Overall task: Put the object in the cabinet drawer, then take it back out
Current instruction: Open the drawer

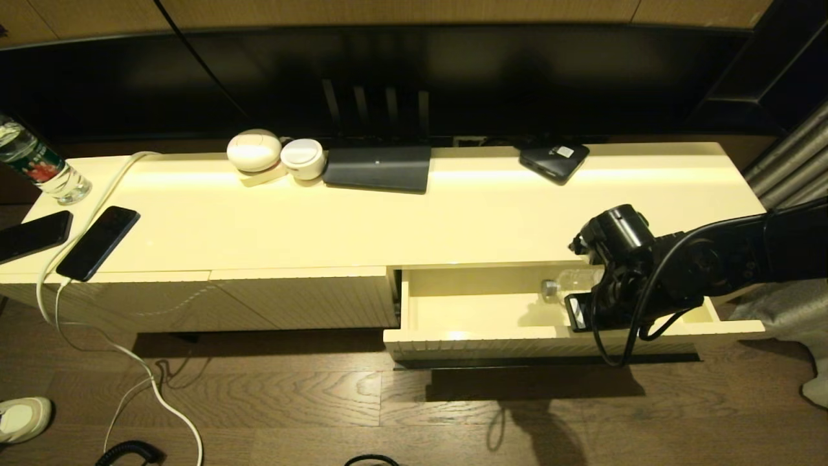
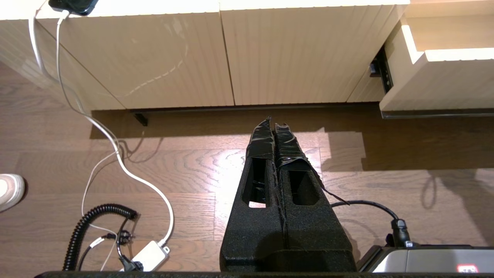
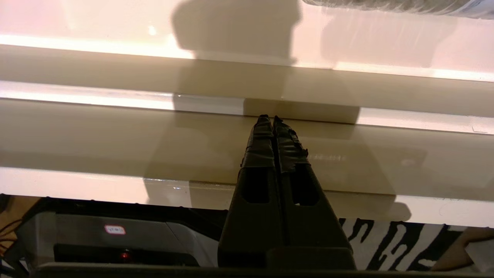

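Note:
The cabinet drawer (image 1: 479,336) stands pulled out at the lower right of the cream cabinet. Its corner also shows in the left wrist view (image 2: 440,85). The clear water bottle (image 1: 572,281) lies on its side at the back of the drawer, grey cap pointing left. Only its edge shows in the right wrist view (image 3: 405,4). My right gripper (image 1: 585,310) hangs over the drawer's front part, just in front of the bottle and apart from it. It is shut (image 3: 272,117) and holds nothing. My left gripper (image 2: 273,121) is shut and empty, high over the wooden floor before the closed cabinet fronts.
On the cabinet top are a labelled bottle (image 1: 39,165), two dark phones (image 1: 97,243), a white cable (image 1: 110,188), two white round devices (image 1: 254,150), a dark router (image 1: 378,168) and a dark box (image 1: 554,160). A shoe (image 1: 22,417) and cables lie on the floor.

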You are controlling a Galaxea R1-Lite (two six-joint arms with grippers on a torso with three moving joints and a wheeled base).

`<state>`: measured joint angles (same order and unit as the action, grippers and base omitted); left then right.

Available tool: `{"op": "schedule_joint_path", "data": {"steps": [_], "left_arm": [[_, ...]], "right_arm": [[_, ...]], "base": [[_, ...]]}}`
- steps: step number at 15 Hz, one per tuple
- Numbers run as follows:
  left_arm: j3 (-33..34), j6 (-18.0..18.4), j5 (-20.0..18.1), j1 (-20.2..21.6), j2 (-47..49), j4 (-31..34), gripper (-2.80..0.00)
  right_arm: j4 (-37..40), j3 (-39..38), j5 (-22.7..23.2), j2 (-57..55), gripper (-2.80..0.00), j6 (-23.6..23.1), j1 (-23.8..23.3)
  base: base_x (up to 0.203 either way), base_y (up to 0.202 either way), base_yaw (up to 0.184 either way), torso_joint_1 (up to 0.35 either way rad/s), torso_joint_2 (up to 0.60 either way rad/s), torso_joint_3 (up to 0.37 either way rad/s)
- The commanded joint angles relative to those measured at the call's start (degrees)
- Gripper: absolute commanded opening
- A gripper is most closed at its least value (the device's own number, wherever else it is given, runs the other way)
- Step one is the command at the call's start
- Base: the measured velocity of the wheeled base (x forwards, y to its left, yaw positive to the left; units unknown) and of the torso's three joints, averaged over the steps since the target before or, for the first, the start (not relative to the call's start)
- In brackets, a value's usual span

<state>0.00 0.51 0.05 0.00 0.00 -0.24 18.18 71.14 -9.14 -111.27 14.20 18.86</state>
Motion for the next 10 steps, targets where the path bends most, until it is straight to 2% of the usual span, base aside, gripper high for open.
{"op": "schedule_joint_path", "data": {"steps": [1,5,10], "left_arm": [[0.09,0.02,0.02,0.00,0.00,-0.02,-2.80],[0.09,0.02,0.02,0.00,0.00,-0.02,-2.80],[0.09,0.02,0.04,0.00,0.00,-0.02,-2.80]], "right_arm": [[1.66,-2.76,0.06,0.65,-2.80,0.23,0.52],[1.77,-5.54,0.18,0.79,-2.80,0.41,0.84],[3.30,-7.94,0.48,0.00,-2.80,3.72,2.98]], "base": [[0.000,0.000,0.000,0.000,0.00,0.000],[0.000,0.000,0.000,0.000,0.00,0.000],[0.000,0.000,0.000,0.000,0.00,0.000]]}}
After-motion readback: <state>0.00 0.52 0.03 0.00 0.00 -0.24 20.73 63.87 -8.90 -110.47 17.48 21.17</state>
